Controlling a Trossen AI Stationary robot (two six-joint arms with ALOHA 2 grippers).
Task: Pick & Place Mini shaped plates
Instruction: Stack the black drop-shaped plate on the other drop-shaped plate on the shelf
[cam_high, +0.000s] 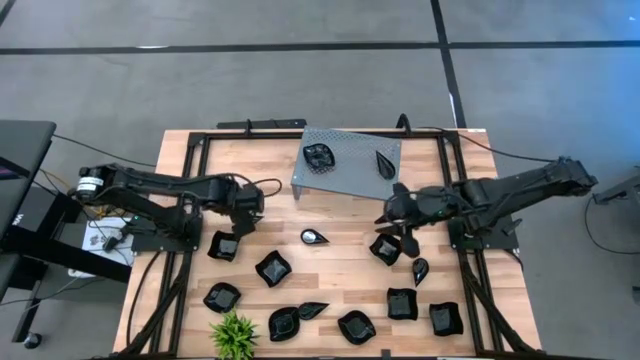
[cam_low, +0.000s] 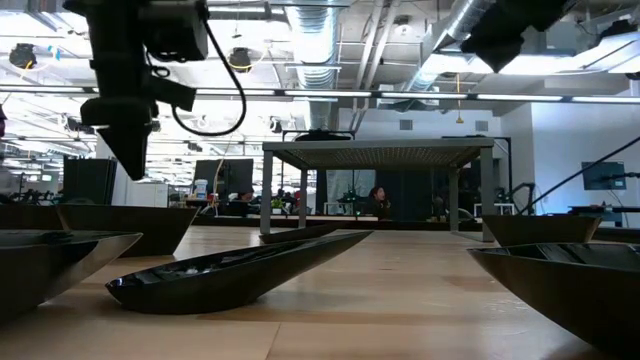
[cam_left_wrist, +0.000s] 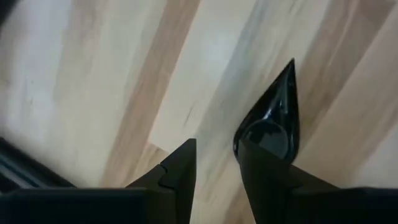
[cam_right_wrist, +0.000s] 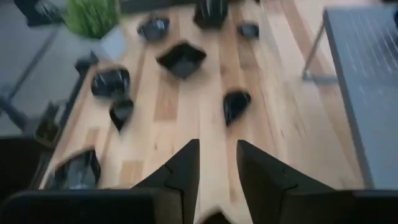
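At the left of the high view, my left gripper (cam_high: 243, 212) hangs over the table (cam_high: 340, 215) just above the wavy-edged square plate (cam_high: 223, 245) that sits below it in the frame. In my left wrist view a pointed black plate (cam_left_wrist: 273, 121) lies just beyond my fingers, its long axis running up and slightly right, the tip pointing away from me. My right-hand fingertip (cam_left_wrist: 264, 165) overlaps its broad end; whether it touches, I cannot tell. The fingers stand a little apart with bare wood between them, holding nothing.

Moving right across the high view, the other mini shaped plates spread over the lower half of the table, and two more rest on the grey shelf (cam_high: 350, 145) at upper centre.

At centre right my right gripper (cam_high: 398, 213) hovers above a square plate (cam_high: 385, 249). Its wrist view shows its fingers parted and empty, with a teardrop plate (cam_right_wrist: 236, 104) ahead, just right of the gap.

I judge the left the nearer to a grasp.
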